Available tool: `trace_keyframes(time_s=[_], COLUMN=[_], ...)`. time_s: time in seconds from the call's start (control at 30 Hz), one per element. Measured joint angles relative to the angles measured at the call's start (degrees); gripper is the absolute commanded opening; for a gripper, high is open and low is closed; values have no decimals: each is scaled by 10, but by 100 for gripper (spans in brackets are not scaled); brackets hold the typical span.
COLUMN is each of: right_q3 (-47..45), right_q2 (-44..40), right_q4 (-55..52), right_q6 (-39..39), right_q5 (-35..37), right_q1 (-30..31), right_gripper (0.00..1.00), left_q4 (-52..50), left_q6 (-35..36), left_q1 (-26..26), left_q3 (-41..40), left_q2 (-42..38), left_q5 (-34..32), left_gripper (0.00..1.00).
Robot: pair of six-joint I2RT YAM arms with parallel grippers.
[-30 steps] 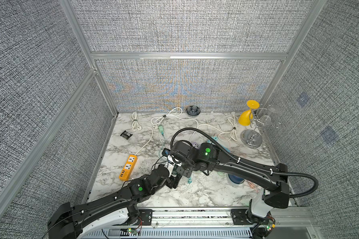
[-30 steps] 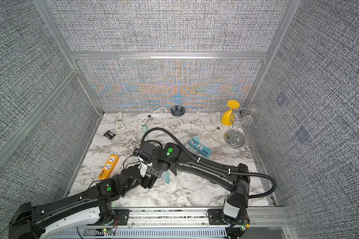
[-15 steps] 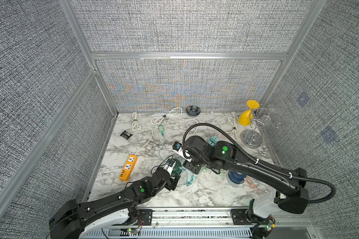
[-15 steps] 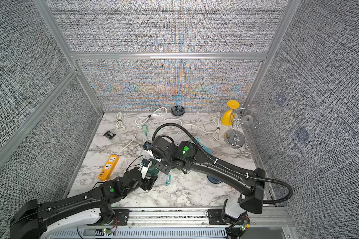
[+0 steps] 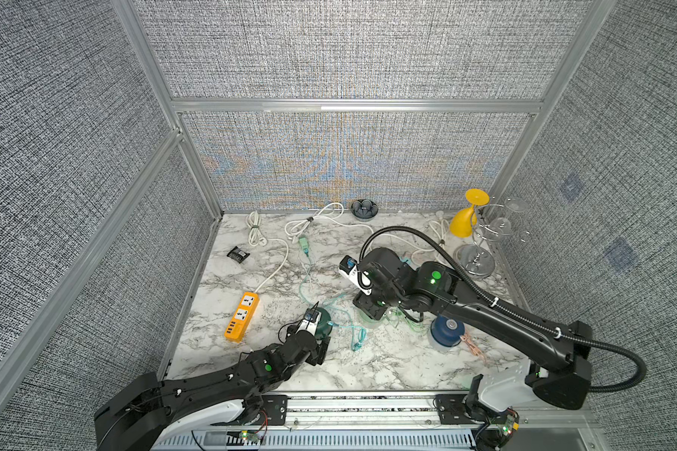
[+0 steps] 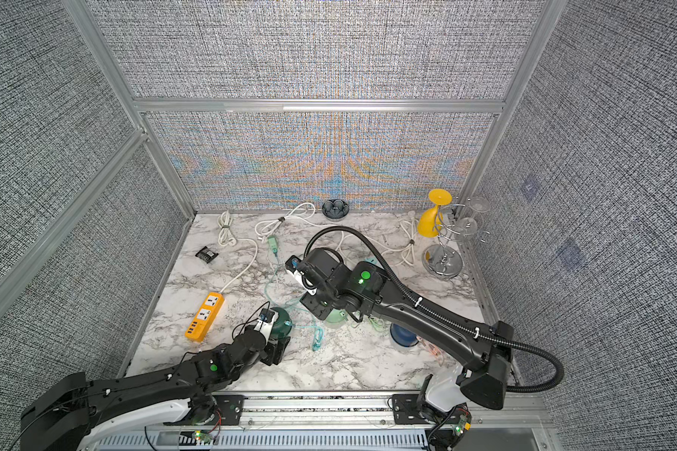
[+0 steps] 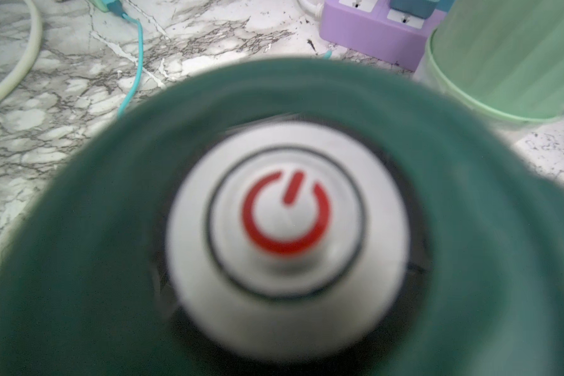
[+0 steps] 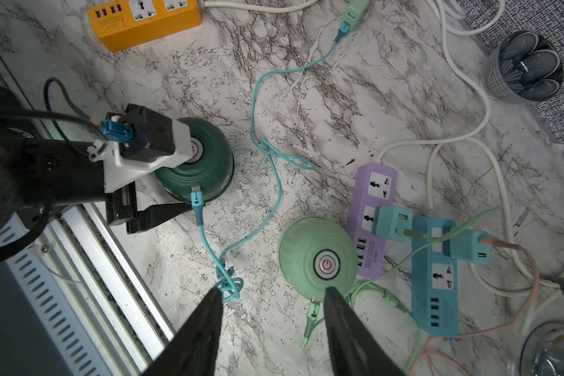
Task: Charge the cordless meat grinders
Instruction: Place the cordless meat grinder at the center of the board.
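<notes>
You are bracing the dark green grinder (image 8: 215, 156) upright near the front edge of the marble tabletop (image 8: 306, 97), with the left gripper (image 8: 179, 177) clasping its base. One finger (image 8: 163, 211) is lying against the rim; the other is hiding under the wrist camera. That hold, I judge, is steadying it for the teal cable (image 8: 209, 244), whose plug is sitting in the grinder's side. The cable's far end is running to a light green adapter (image 8: 355, 13) that appears to be lying loose, in no strip, so charging is not yet starting. The right gripper (image 8: 274, 289) is hovering released and empty between the cable's knot and the mint green grinder (image 8: 306, 241), which is standing just beside the purple power strip (image 8: 372, 201). The right wrist view is showing you that plug, while the left wrist view is giving only a blurred dome and white button (image 7: 287, 234). Only the top views are showing the navy blue grinder (image 5: 446, 332) as a dome.
</notes>
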Motion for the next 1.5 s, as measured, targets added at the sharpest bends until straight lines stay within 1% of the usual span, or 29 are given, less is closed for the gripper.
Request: trace_keyframes(time_s=[0.2, 0.3, 0.5, 0.77, 0.9, 1.17, 1.27, 1.4, 1.5], right_q3=[-1, -1, 1, 4, 6, 6, 6, 5, 3], right_q2=[2, 3, 3, 3, 3, 2, 0, -2, -3], right_q4=[11, 12, 12, 15, 17, 26, 28, 35, 38], right_q6=[1, 1, -2, -12, -17, -28, -31, -35, -38], right_q5=[-12, -15, -14, -15, -17, -19, -19, -22, -23], right_q1=[-7, -11, -18, -33, -37, -52, -56, -62, -64], right_gripper=[53, 53, 53, 54, 55, 56, 57, 58, 59], left_q4=[15, 36, 56, 26, -8, -84, -108, -121, -146], left_q6=[-15, -22, -42, -62, -69, -95, -116, -141, -163], left_q1=[0, 0, 0, 0, -1, -3, -8, -21, -40], left_q3=[-10, -9, -5, -7, 11, 28, 30, 54, 69], left_q2=[5, 27, 65, 46, 30, -27, -13, 27, 28], left_q5=[-10, -18, -32, -38, -35, 20, 50, 57, 64], left_gripper=[71, 74, 99, 99, 99, 99, 99, 99, 99])
